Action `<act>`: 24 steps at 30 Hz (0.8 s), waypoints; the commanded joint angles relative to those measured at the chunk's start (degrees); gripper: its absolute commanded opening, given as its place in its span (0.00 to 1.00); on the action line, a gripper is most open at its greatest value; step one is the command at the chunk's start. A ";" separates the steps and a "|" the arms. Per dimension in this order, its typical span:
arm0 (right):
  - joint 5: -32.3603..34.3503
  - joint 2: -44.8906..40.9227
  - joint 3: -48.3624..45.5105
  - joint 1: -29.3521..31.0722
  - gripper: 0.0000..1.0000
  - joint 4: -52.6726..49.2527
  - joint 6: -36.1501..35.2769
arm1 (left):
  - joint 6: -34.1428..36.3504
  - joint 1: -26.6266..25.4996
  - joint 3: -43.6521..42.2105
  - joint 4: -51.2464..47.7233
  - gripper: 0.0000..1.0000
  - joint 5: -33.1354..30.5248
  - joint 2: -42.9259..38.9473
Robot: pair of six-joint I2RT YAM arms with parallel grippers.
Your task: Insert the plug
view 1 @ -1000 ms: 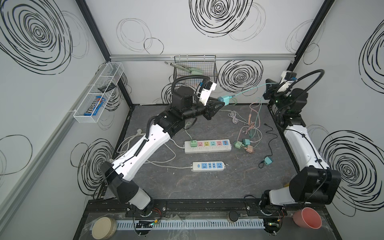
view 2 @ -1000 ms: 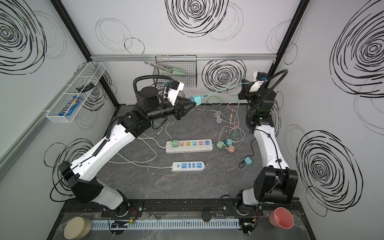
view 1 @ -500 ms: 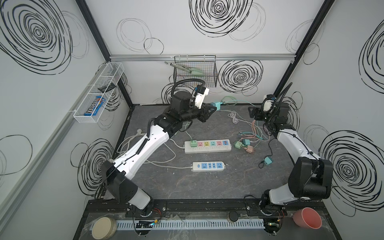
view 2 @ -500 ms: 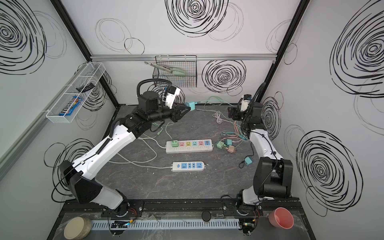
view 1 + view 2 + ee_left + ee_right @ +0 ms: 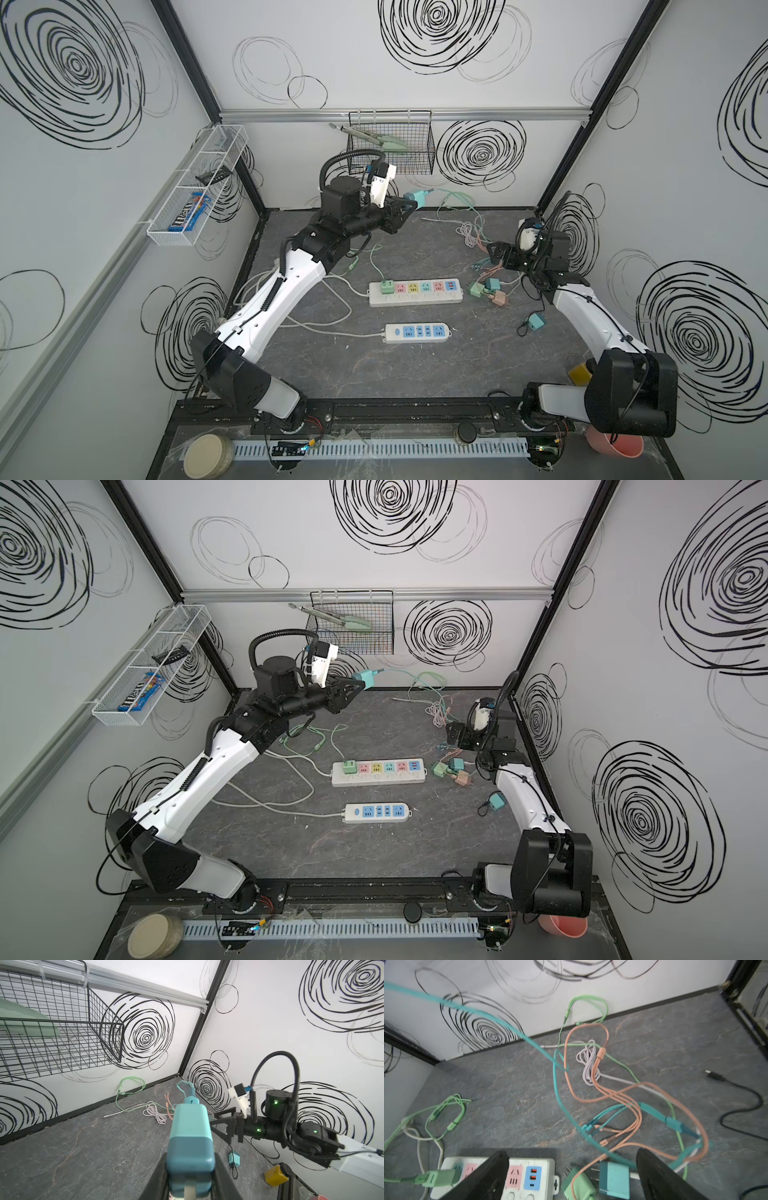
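Up on the back wall hangs a black wire basket (image 5: 419,161), and across it lies a pair of tongs (image 5: 374,138) with pale green tips. On the left wall there is a white wire basket (image 5: 166,242) split into compartments. The nearest one holds a candy packet (image 5: 190,212), and the next one a small black thing (image 5: 212,176) that I cannot make out. A pink cup (image 5: 600,441) stands at the front right corner, half hidden by the arm, so its inside is not visible.

The left end effector (image 5: 409,203) is clamped on the teal plug (image 5: 418,198), with one black finger on either side of its body. It holds the plug in the air over the back of the desk (image 5: 415,374), just below the black basket. The plug's teal cable (image 5: 500,1020) trails off toward the tangle of cords on the right.

The plug is well apart from the two power strips lying flat on the desk. These are the long strip (image 5: 415,293) with coloured sockets, which has a green plug (image 5: 387,286) in its leftmost socket, and the shorter blue-socket strip (image 5: 417,332) nearer the front.

The right end effector (image 5: 493,254) hovers low over the tangle with its fingers spread wide and nothing between them. A few loose plugs (image 5: 488,289) lie by the long strip's right end.
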 commanded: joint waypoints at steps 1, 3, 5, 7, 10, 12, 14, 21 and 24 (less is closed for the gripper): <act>6.40 3.14 -0.65 2.50 1.00 0.87 -3.41 | -0.92 -0.07 -0.11 4.42 0.00 2.29 -0.20; 8.46 5.44 1.09 2.78 0.99 0.34 -3.74 | -0.75 -0.06 -0.10 4.27 0.00 2.41 -0.28; 9.41 7.44 3.65 3.51 0.98 -0.68 -6.05 | -0.50 -0.09 -0.02 4.02 0.00 2.32 -0.39; 11.18 8.37 6.39 4.79 0.98 -2.03 -9.17 | -0.35 0.08 0.15 3.67 0.00 2.38 -0.39; 11.42 8.68 7.83 6.32 0.98 -1.24 -18.38 | -0.26 0.08 0.25 3.36 0.00 2.49 -0.39; 9.14 9.40 8.30 6.81 0.97 -0.82 -25.93 | -0.28 0.08 0.33 3.35 0.00 2.63 -0.30; 8.62 10.42 9.00 6.92 0.96 -1.54 -30.29 | -0.22 0.08 0.50 3.18 0.00 2.76 -0.24; 8.47 15.05 10.75 6.03 0.96 -3.70 -45.35 | -0.17 0.04 0.60 2.72 0.00 2.93 -0.04; 8.54 18.62 14.05 4.46 0.93 -6.51 -46.18 | 0.12 0.08 0.34 2.34 0.00 2.35 -0.54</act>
